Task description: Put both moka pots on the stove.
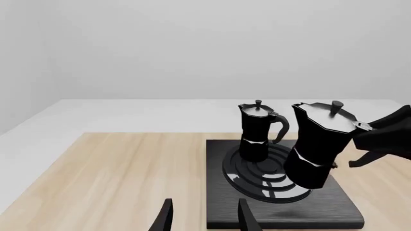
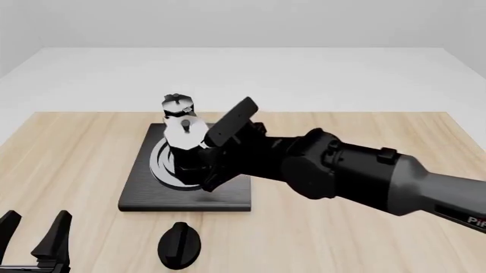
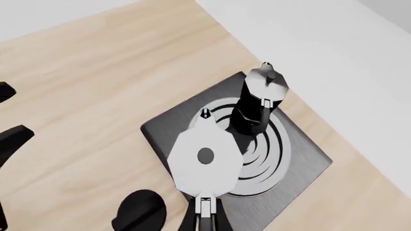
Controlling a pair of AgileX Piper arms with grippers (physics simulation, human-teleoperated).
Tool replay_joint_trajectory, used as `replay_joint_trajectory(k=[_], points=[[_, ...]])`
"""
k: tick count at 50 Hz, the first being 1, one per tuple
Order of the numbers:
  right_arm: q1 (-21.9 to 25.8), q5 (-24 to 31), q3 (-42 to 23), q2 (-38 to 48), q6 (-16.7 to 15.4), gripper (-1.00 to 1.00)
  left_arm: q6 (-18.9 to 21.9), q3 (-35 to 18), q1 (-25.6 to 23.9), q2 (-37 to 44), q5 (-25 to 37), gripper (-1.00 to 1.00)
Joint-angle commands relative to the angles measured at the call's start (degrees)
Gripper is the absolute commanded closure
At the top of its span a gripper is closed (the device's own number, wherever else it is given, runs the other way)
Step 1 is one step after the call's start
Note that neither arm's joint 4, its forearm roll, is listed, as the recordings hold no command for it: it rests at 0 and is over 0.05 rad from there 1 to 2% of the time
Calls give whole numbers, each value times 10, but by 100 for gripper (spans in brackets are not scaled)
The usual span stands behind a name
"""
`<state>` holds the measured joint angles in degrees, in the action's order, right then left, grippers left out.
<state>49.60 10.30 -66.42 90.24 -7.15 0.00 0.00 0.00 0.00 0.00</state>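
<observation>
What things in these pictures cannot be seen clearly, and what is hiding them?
- Right gripper: all but its fingertips is cut off by the left wrist view's edge; in the front view the arm hides them.
- Held moka pot: the right wrist view shows only its lid, so whether its base touches the stove is unclear.
- Far moka pot: the nearer pot covers its body in the front view.
- Left gripper: cut by the front view's bottom edge.

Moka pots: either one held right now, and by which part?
Right tool holds the near moka pot by its handle side, tilted over the stove. Left tool holds nothing.
</observation>
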Motion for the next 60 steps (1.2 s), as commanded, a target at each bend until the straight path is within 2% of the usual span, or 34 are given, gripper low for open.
replay_joint_trajectory(k=[1, 60], points=[[5, -2, -30, -2, 2, 100, 0, 0, 0, 0, 0, -100], [1, -4, -121, 89, 12, 100, 0, 0, 0, 0, 0, -100]])
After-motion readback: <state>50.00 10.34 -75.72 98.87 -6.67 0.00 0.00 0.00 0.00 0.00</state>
